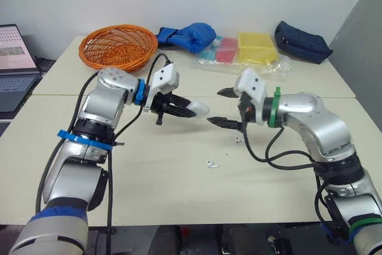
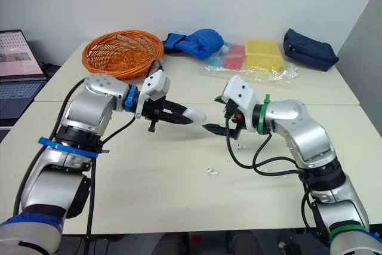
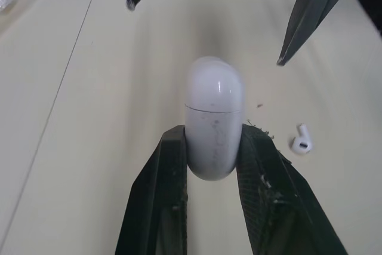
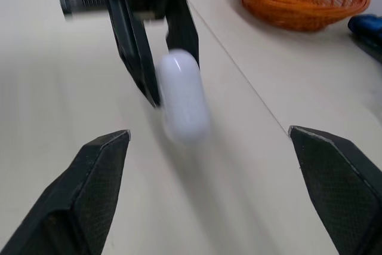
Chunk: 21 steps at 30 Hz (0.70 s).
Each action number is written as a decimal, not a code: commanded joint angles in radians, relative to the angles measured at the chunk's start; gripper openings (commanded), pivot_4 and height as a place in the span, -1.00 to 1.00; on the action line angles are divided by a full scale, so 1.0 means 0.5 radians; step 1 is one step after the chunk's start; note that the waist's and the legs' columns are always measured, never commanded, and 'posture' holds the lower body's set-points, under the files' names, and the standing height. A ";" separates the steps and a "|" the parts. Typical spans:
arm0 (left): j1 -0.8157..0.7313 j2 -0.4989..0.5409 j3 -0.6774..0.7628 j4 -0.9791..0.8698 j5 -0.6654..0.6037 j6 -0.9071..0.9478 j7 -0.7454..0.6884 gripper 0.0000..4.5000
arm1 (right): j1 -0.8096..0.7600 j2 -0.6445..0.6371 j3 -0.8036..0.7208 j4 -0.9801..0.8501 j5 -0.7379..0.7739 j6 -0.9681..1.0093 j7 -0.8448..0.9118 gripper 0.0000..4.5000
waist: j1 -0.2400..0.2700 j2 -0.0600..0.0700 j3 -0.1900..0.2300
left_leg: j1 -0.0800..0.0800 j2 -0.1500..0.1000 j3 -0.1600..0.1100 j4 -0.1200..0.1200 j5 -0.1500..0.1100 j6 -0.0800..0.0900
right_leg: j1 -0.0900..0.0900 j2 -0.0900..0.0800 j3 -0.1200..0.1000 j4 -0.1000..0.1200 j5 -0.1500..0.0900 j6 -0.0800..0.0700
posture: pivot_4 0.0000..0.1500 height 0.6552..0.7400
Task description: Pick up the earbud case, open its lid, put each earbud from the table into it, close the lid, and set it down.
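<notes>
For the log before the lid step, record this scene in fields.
case: lid shut, held above the table
left gripper: shut on case
right gripper: open, facing case, not touching it
near earbud: loose on table, between the arms
far earbud: loose on table, below right gripper

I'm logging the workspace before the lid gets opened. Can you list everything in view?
earbud case: one, white, lid shut, held above the table
earbuds: two, white, on the table; second further right
basket: one, orange, far left
cloth bundle: one, blue, beside the basket
plastic bag: one, clear, yellow, pink and light-blue contents, far middle
pouch: one, dark blue, far right
laptop: one, open, left of the table
left gripper: shut on the case
right gripper: open, facing the case
</notes>
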 commanded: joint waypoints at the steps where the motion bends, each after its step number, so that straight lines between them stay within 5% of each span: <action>1: 0.141 -0.103 0.212 -0.226 -0.222 0.209 0.232 -0.66 | -0.008 0.012 -0.218 -0.247 0.214 0.107 -0.065 0.98 | 0.001 0.000 0.000 | 0.000 0.000 -0.001 0.001 0.000 0.000 | 0.000 0.000 0.000 0.001 0.000 0.000 | 1.00 1.00; 9: 0.413 -0.336 0.305 -0.636 -0.414 0.277 0.569 -0.66 | -0.002 -0.159 -0.036 -0.149 -0.012 -0.089 -0.070 0.98 | 0.005 0.000 0.000 | 0.001 -0.005 0.001 0.004 0.000 0.000 | 0.004 -0.006 0.001 -0.001 0.005 0.007 | 1.00 1.00; 21: 0.490 -0.331 0.272 -0.778 -0.461 0.306 0.683 -0.66 | -0.106 -0.210 -0.020 0.045 -0.098 -0.093 -0.117 0.98 | 0.002 0.000 0.000 | 0.009 -0.004 0.005 0.002 0.000 0.000 | 0.008 -0.005 0.005 -0.002 0.006 0.008 | 1.00 1.00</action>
